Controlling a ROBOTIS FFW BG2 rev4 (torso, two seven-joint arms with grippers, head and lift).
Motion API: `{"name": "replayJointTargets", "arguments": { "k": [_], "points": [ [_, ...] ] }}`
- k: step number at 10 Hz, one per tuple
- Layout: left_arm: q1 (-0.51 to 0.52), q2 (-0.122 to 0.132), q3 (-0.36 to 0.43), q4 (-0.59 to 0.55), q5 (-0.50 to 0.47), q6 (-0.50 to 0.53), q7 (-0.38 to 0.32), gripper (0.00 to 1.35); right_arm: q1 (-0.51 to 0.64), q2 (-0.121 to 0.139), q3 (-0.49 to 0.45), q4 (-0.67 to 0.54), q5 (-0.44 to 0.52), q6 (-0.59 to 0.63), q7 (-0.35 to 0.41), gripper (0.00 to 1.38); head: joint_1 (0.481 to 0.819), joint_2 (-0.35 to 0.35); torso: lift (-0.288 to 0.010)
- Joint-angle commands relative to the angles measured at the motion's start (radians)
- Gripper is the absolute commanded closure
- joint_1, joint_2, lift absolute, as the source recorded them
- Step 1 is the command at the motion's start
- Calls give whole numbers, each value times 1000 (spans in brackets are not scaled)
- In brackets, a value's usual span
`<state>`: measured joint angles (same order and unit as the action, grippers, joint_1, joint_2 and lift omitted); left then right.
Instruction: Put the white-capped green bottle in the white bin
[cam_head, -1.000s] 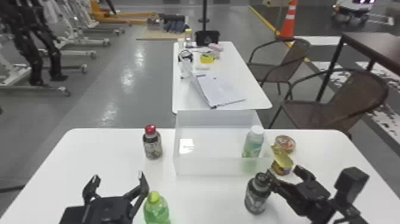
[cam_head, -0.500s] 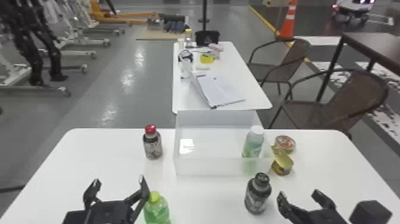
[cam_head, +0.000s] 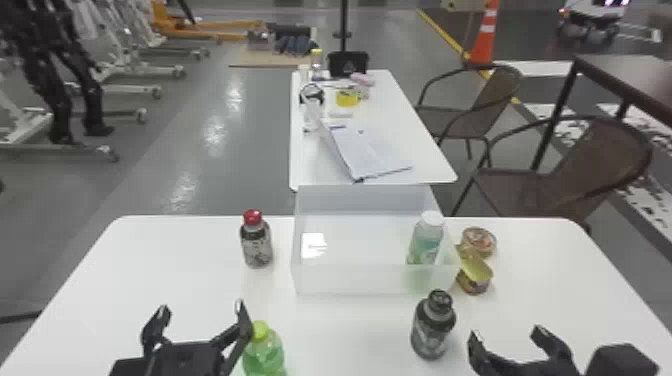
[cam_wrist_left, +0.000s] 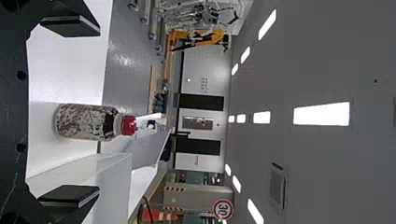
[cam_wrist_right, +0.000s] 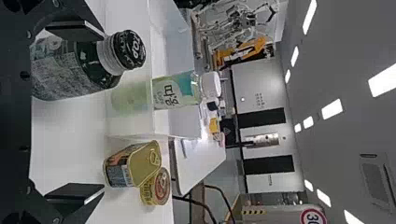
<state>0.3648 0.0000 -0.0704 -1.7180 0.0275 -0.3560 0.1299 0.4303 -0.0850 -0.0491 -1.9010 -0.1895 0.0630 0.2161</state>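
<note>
Counter (cam_head: 175, 285): white, smooth, with rounded far corners; the bottles, tins and bin all stand on it or within the bin.
Left end effector, black with two flat fingers (cam_head: 201, 307): over the near left part of the counter, fingers spread wide apart.
Red-capped dark bottle with a patterned label (cam_head: 257, 246): upright, just left of the bin; in the left wrist view it shows between the spread fingers, farther off.
Green bottle with a yellow-green cap (cam_head: 264, 354): upright, right beside the left end effector's right finger; whether they touch, I cannot tell.
White bin, rectangular translucent plastic (cam_head: 350, 281): mid-counter, toward the far edge.
White-capped green bottle (cam_head: 426, 242): upright inside the bin, at its right side near the front wall.
Black-capped dark bottle (cam_head: 433, 327): upright, in front of the bin's near right corner.
Gold rectangular tin (cam_head: 474, 280) and round gold-and-red tin (cam_head: 479, 241): to the right of the bin, near each other.
Right end effector, also black and two-fingered (cam_head: 507, 332): near right, fingers spread apart, just beside the black-capped bottle.
</note>
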Motion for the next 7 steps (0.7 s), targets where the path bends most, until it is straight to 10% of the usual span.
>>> {"name": "replayJointTargets", "arguments": {
  "k": [1,7],
  "points": [
    [0,-3,0,0,-3,3,2,111,24,14,0,-27,42,-20,-34,150,549,0,-100],
    [-1,-3,-2,0,-18,3,11,111,42,25,2,-24,47,-61,-87,151,549,0,-100]
  ]
}}
